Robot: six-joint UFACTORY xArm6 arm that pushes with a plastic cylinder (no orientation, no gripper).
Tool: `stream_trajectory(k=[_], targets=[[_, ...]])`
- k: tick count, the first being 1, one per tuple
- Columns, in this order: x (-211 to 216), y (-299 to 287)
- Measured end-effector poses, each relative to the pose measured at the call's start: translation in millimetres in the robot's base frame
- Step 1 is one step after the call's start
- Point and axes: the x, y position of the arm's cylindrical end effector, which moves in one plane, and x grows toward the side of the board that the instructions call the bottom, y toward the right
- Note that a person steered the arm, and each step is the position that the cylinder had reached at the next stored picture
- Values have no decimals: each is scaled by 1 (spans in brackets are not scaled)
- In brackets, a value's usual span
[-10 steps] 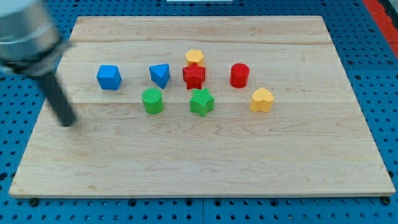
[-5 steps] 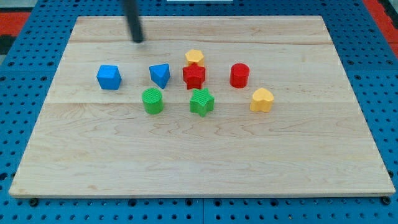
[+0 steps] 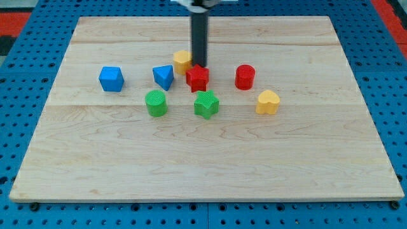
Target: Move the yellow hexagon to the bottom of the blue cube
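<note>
Now the rod stands nearly upright over the upper middle of the wooden board [image 3: 203, 159], coming down from the view's top edge. It carries no gripper and holds nothing; its tip [image 3: 200, 63] rests at the board's surface, just to the right of the yellow hexagon [image 3: 182, 61] and just above the red star [image 3: 198, 77]. The tip looks to be touching the hexagon's right side, though the contact itself cannot be made out for certain.

The yellow hexagon sits in the upper middle of the board, up and to the right of the blue wedge-like block [image 3: 164, 76] and up and to the left of the red star, close to both. The blue cube [image 3: 111, 78] lies well to the hexagon's left and a little lower, standing alone near the board's left side; the hexagon is well apart from it and from the spot below it.

Below the wedge-like block is the green cylinder [image 3: 156, 102], and below the red star is the green star [image 3: 206, 104]. To the right of the red star stands the red cylinder [image 3: 245, 76], apart from it. A yellow heart [image 3: 268, 102] lies lower and further right, near the red cylinder. The board lies on a blue perforated table [image 3: 25, 95].
</note>
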Motion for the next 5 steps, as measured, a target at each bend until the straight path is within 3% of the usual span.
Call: stream_trajectory(k=[2, 3, 5], targets=[[-23, -98], [-53, -107], [-51, -175]])
